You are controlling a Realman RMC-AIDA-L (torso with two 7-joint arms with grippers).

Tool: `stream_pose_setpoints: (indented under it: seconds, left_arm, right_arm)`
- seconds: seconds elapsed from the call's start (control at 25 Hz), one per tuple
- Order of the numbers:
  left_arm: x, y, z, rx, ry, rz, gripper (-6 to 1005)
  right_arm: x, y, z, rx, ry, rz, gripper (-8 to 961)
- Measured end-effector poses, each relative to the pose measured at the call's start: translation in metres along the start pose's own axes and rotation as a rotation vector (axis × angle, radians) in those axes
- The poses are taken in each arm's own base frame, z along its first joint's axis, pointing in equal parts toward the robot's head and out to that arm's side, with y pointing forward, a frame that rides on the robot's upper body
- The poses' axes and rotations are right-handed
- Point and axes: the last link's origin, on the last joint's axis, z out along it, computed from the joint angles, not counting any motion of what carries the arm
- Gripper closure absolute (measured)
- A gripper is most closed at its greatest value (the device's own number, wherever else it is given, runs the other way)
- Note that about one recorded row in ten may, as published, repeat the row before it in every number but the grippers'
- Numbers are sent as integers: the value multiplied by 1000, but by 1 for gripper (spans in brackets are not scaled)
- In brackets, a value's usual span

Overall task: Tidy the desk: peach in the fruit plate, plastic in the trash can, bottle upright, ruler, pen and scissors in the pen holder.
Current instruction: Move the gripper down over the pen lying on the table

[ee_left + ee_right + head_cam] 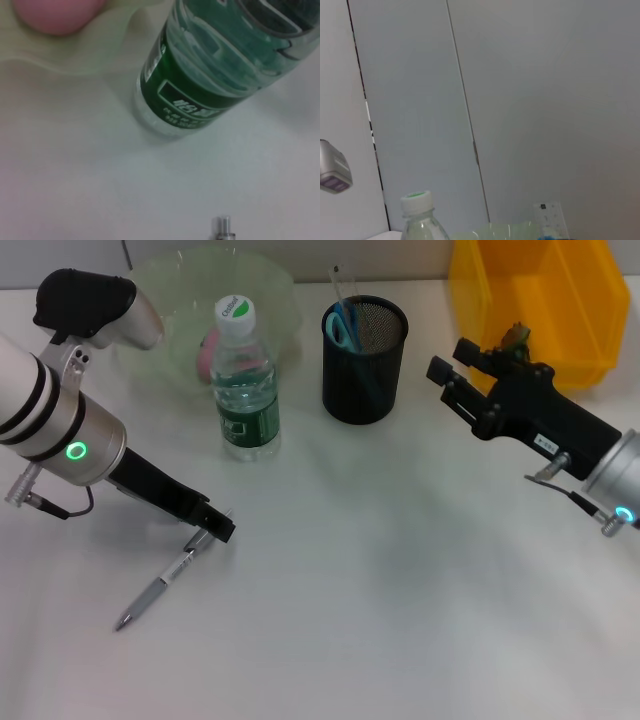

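Left gripper (212, 529): low over the white desk (400, 600), black fingers closed on the upper end of a slim silver pen (157, 589). The pen slants away from the fingers toward the robot, its tip resting on the desk. The left wrist view shows mostly the bottle and the plate with the peach, with just the pen's small silver end (224, 229) at the bottom.

Just beyond the left gripper stands a clear plastic water bottle with green label and white cap (243, 380), upright. Behind it, touching or nearly so, is a translucent pale-green fruit plate (170, 290) with a pink peach (207, 352) inside, partly hidden by the bottle.

Centre rear: black mesh pen holder (364, 358), upright, containing blue-handled scissors (343, 325) and a clear ruler (340, 285) that sticks up above the rim.

Right gripper (447, 368): raised at the right side, between the pen holder and a yellow plastic bin (530, 300); its fingers are partly open. Nothing visible in its grasp.
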Motion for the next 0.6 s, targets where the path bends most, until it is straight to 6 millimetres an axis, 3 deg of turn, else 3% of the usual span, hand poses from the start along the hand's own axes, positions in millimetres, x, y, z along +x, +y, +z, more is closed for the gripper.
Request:
stream_pose_setpoints:
  seconds: [0.32, 0.6]
  left_arm:
    - [4, 2, -1, 8, -5, 18, 274]
    - [10, 5, -4, 45, -46, 67, 274]
  right_arm:
    - [-8, -5, 14, 8, -5, -11, 518]
    - [-11, -8, 14, 31, -27, 2, 518]
